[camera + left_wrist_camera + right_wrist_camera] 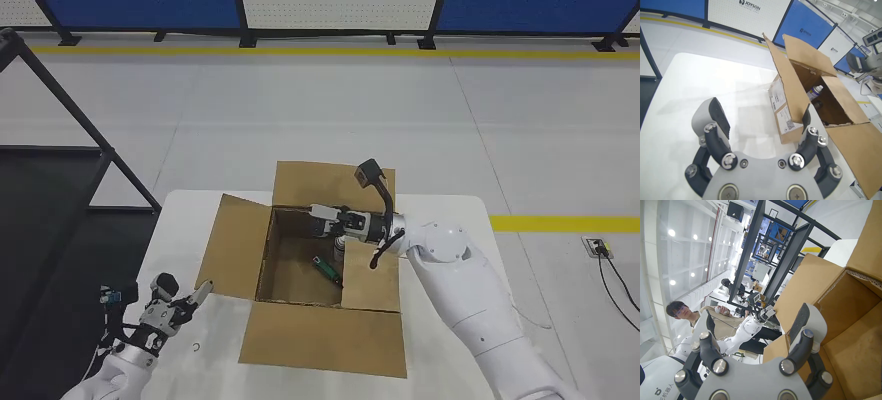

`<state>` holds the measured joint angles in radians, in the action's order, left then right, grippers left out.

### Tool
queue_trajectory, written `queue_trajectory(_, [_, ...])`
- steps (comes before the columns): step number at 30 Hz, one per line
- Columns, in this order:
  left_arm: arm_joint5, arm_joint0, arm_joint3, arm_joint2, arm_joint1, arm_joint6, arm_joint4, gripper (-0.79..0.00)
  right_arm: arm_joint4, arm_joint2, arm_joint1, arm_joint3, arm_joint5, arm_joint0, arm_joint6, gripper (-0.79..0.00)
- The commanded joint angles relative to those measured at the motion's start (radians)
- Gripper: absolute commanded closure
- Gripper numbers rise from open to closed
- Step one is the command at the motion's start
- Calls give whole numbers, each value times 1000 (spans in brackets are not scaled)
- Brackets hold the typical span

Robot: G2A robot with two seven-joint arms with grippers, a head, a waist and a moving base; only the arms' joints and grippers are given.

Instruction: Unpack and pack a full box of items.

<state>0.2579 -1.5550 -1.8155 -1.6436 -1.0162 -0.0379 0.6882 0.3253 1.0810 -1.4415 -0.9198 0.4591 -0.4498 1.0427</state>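
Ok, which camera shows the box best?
The top view: the whole box, all four flaps open. The left wrist view gives one labelled side and some of the inside; the right wrist view, inner walls close up.

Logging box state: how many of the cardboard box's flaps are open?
4, all folded outward: far flap, left flap, near flap toward the robot, and right flap. None appears hidden.
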Motion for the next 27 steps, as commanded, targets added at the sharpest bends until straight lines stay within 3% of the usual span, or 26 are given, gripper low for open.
queue_trajectory(1, [3, -21, -29, -15, 0, 10, 7, -785, 0, 7, 3, -2, 1, -3, 5, -785])
queue_trajectory(19, [34, -184, -323, -172, -8, 38, 68, -785, -5, 71, 38, -45, 0, -62, 11, -785])
queue_trajectory(23, [111, -205, -405, -185, -6, -13, 41, -785, -4, 98, 50, -58, 12, -81, 8, -785])
queue_trajectory(27, [248, -177, -454, -171, 3, -151, -100, -785, -5, 132, 64, -81, 20, -109, 7, -785])
